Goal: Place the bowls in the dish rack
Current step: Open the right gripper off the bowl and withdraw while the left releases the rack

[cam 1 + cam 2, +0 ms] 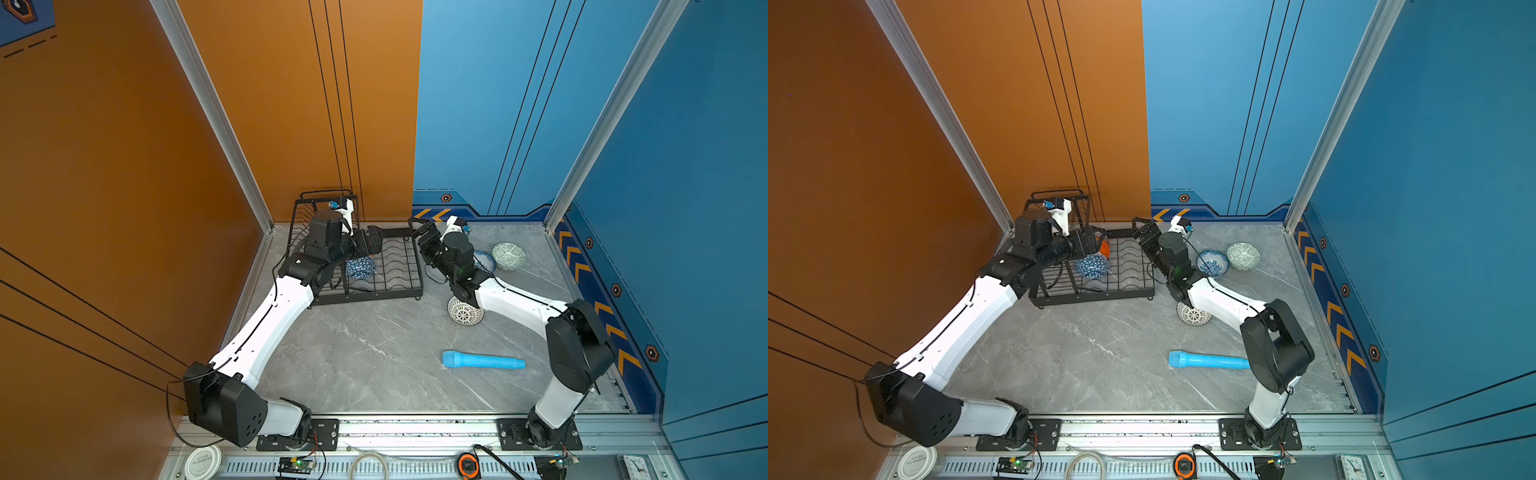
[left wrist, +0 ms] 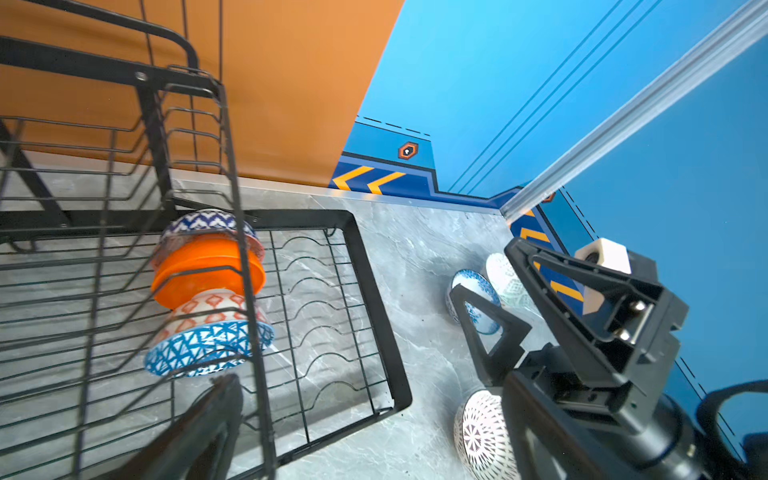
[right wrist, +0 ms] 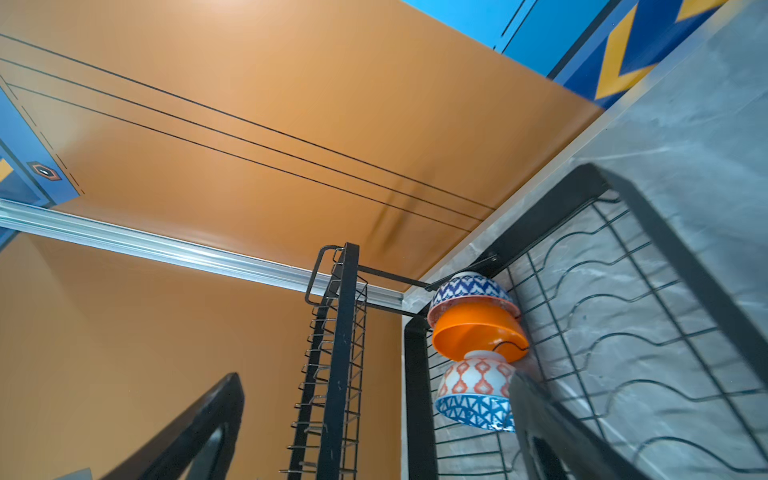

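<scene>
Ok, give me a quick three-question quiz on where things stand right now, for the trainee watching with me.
1. How many bowls lie on the table outside the dish rack?
2. True or false: the right gripper is shut on a bowl.
3. Where is the plain orange bowl? A on the table; B in the dish rack; C between the right gripper's jaws.

Key
1. Three: the floral bowl, the pale green bowl and the dotted bowl.
2. False: its jaws stand open and empty.
3. B.
</scene>
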